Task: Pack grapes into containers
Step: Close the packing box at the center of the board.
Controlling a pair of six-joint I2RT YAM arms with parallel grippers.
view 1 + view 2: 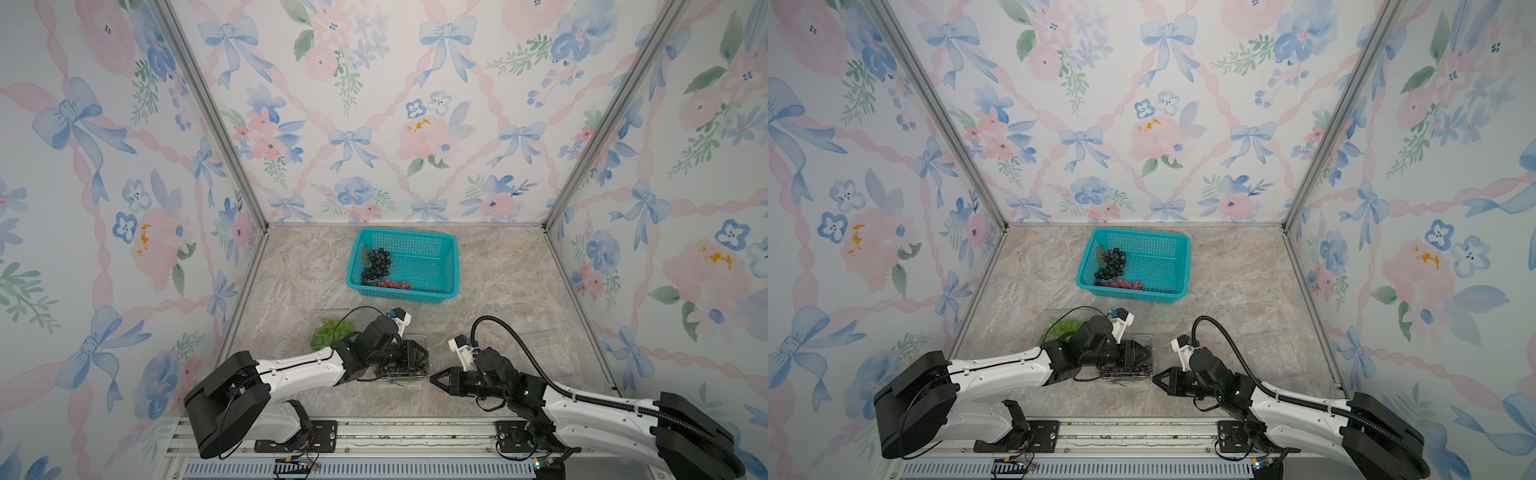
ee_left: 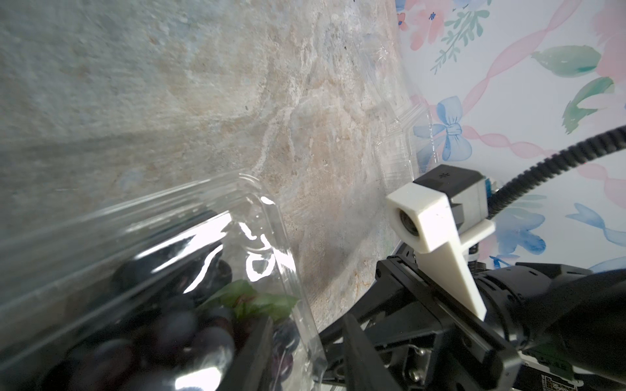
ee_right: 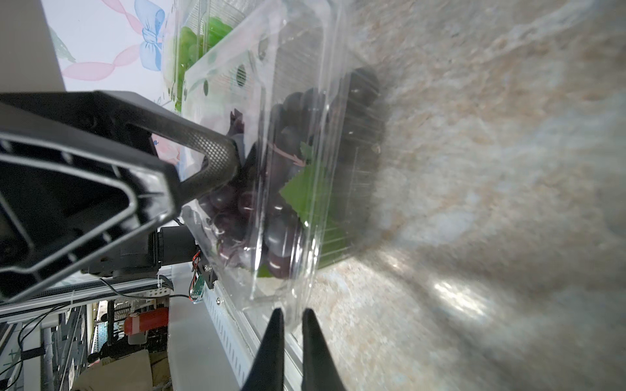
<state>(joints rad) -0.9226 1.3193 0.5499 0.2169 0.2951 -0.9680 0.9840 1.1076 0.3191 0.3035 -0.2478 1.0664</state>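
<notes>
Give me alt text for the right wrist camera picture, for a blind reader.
A clear clamshell holding dark purple grapes and a green leaf lies on a marbled tabletop. The right gripper is just beside its rim; the left gripper touches the clamshell. Green grapes sit beyond.

**Obscured and cropped items**

- Purple-grape clamshell (image 1: 411, 375): mostly covered by left gripper (image 1: 409, 358) in both top views.
- Green grapes (image 1: 328, 332): partly behind left arm (image 1: 299, 365).
- Red grapes (image 1: 390, 284): half hidden by basket (image 1: 415, 292) wall.
- Right gripper (image 3: 292, 311): fingers cropped at the frame edge; contact with clamshell rim unclear.
- Dark grapes (image 2: 162, 338): blurred, cropped.
</notes>
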